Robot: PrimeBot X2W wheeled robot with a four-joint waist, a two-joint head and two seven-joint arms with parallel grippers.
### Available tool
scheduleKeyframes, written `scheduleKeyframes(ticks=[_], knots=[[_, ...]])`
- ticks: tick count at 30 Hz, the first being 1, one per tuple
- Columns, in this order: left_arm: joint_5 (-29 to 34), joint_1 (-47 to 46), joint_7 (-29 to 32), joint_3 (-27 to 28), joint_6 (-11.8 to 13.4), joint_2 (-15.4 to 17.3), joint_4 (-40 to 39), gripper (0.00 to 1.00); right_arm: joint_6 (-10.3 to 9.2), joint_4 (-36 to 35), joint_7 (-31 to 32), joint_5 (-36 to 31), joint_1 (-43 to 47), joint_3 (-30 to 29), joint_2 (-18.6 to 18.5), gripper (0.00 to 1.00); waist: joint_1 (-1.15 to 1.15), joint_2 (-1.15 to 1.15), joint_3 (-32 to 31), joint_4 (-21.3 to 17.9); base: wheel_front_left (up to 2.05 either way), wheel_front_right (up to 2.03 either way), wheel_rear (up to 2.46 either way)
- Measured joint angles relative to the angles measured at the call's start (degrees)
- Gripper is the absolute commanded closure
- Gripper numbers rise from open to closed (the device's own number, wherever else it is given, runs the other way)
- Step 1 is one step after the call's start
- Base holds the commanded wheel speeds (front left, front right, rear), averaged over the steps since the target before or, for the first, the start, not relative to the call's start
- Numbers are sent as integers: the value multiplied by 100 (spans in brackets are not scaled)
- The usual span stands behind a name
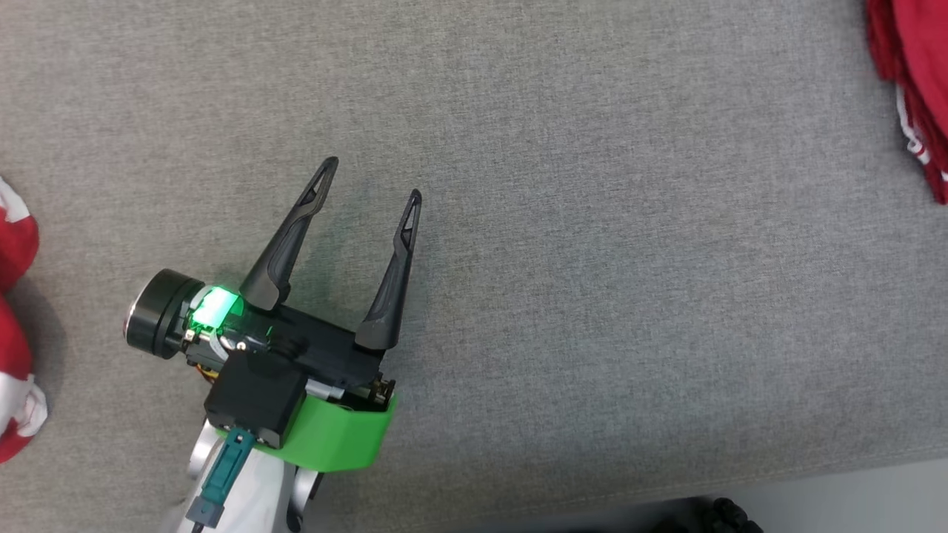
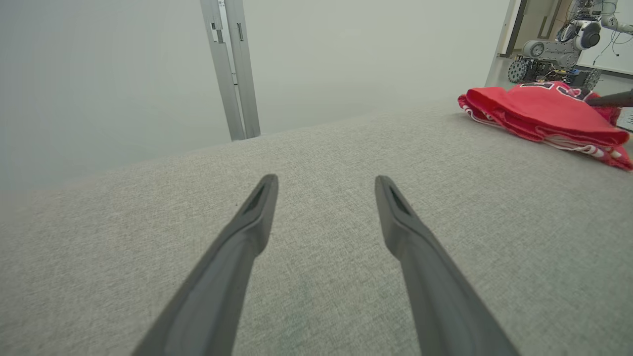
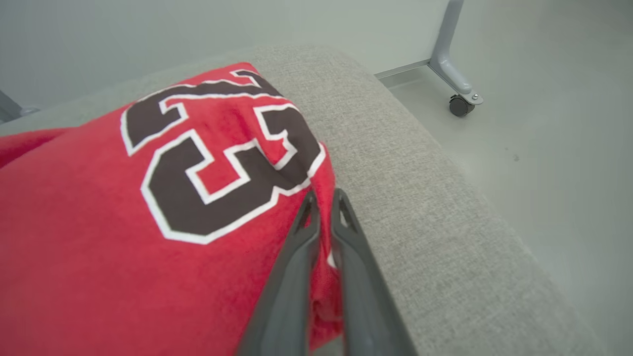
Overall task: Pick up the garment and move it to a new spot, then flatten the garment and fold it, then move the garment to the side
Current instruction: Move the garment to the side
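Observation:
The garment (image 1: 915, 66) is a red jersey with white trim, lying folded at the far right edge of the grey padded table (image 1: 592, 222). The right wrist view shows its big dark number outlined in white (image 3: 217, 163). My right gripper (image 3: 324, 195) is shut on a fold at the garment's (image 3: 99, 222) edge, close to the table's rim. My left gripper (image 1: 372, 178) hovers open over bare grey fabric at the lower left, nothing between its fingers. From the left wrist, the left gripper (image 2: 326, 179) points across the table, with the garment (image 2: 539, 111) at the far right.
More red and white cloth (image 1: 15, 348) lies at the table's left edge. The table's front edge (image 1: 815, 481) runs along the lower right. Beyond the table stand a metal post (image 2: 232, 69), another wheeled robot (image 2: 554, 54) and a castered leg (image 3: 457, 94).

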Motion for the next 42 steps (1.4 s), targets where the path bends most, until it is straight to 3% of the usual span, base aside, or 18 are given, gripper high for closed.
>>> scheduleKeyframes(ticks=[8, 9, 10, 14, 18, 22, 29, 42], knots=[[18, -20, 0, -2, 0, 119, -18, 0, 0, 294, -153, -13, 103, -272, -104, 100, 0, 0, 216, -255, 0, 0, 0], [18, -22, 0, -4, 0, 125, -14, 0, -1, 334, -176, -89, 79, -288, -120, 87, 0, 0, 226, -266, 0, 0, 0], [18, -35, 0, -12, 0, 130, -7, 0, -1, 415, -188, -204, 20, -316, -127, 0, 0, 0, 233, -274, 0, 0, 0], [15, -93, 0, -43, 7, 131, 47, 0, -2, 517, -242, -802, -313, -445, -42, 0, 0, 0, 172, -256, 0, 0, 0], [-25, -91, 0, -31, 69, 101, 121, 0, -2, 144, -250, -1978, -514, -878, 170, 0, 0, 0, 10, -217, 0, 0, 0], [-101, 4, 0, 44, 166, 51, 232, 0, 0, -564, -249, -2930, -167, -1384, 954, 0, 0, 0, -269, -182, 0, 0, 0], [-455, 488, -1, 237, 269, -113, 485, 0, -1, -1646, -250, -4136, 1017, -1748, 2123, 0, -1, 0, -984, -120, 0, 0, 0], [-978, 1372, 0, 713, 465, -299, 1072, 0, -1, -3234, -250, -5450, 3120, -1931, 3671, 0, -1, 0, -2453, 34, 0, 0, 0]])
